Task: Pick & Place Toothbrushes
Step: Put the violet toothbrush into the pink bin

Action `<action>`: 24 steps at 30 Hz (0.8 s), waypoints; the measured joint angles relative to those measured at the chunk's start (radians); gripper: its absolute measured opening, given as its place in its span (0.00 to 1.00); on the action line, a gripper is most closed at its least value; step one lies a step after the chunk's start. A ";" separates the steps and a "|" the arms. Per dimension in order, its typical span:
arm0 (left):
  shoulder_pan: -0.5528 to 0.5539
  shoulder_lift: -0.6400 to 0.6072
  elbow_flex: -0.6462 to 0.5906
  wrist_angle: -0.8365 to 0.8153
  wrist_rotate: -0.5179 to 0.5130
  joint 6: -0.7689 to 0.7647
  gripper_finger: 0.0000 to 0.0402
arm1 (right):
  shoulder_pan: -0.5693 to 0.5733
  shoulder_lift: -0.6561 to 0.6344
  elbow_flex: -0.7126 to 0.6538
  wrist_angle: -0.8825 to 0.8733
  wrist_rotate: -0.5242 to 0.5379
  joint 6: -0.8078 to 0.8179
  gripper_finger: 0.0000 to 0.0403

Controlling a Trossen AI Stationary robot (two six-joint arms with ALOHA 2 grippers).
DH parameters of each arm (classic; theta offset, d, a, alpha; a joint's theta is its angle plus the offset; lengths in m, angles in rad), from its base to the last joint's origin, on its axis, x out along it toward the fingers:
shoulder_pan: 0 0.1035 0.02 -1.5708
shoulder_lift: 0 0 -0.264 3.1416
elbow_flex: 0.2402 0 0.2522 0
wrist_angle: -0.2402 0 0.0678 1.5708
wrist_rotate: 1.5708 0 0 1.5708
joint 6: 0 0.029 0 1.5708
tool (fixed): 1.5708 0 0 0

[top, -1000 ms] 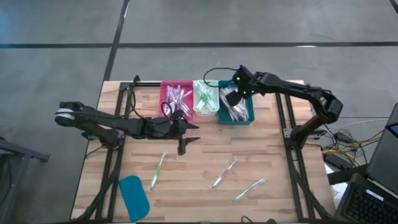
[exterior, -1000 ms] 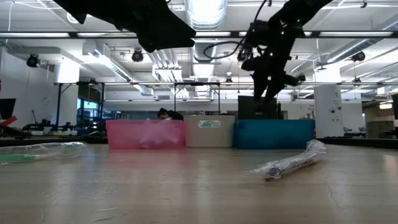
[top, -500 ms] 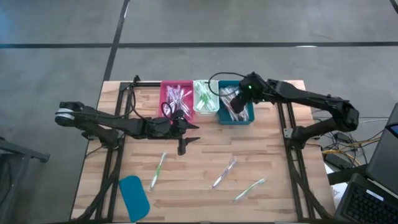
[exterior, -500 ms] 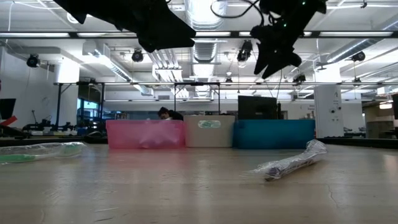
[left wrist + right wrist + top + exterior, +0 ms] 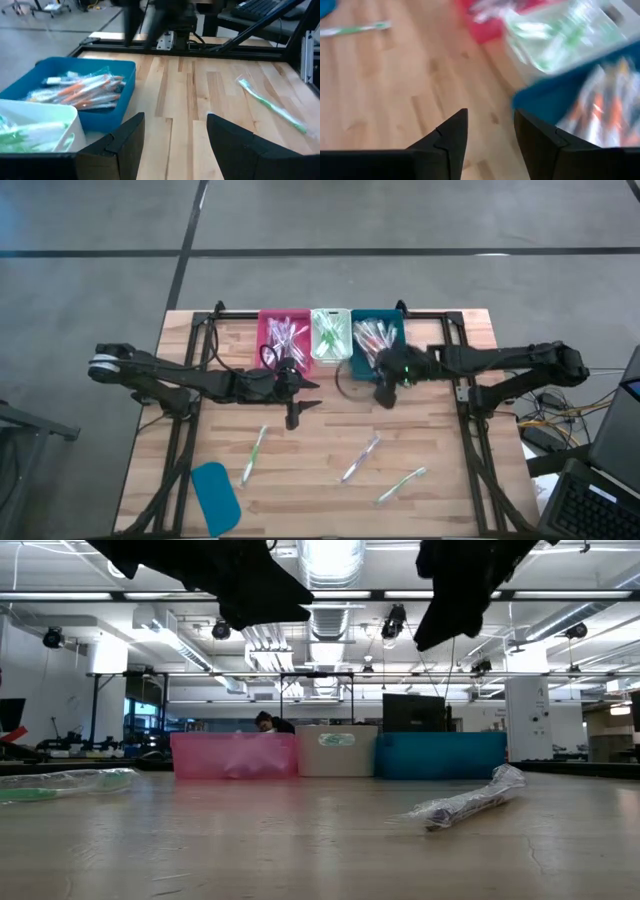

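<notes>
Right gripper: hovering mid-frame just below the teal plastic bin, fingers parted, gripping nothing.
Left gripper: waiting left of centre, fingers apart, empty.
Wrapped whitish toothbrushes: three lying loose on the wooden table, lower half; others filling the bins.

1. The right wrist view is blurring the bagged toothbrushes in the teal bin.
2. The low view's upper edge is cutting off both arms.
3. The white bin is running past the left wrist view's edge.
</notes>
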 joint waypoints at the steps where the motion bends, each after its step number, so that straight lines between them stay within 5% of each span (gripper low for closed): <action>1: 0.000 0.000 0.000 0.000 0.000 -0.017 0.54 | 0.031 0.000 -0.003 0.018 0.016 -0.020 0.38; 10: 0.001 0.000 0.000 -0.032 0.008 -0.060 0.54 | 0.319 0.000 0.001 0.124 0.099 -0.188 0.31; 19: -0.001 -0.001 0.000 -0.156 0.130 -0.151 0.54 | 0.539 0.000 -0.019 0.167 0.096 -0.564 0.24; 24: -0.001 -0.001 0.000 -0.235 0.146 -0.174 0.54 | 0.577 0.005 -0.036 0.168 0.096 -0.522 0.18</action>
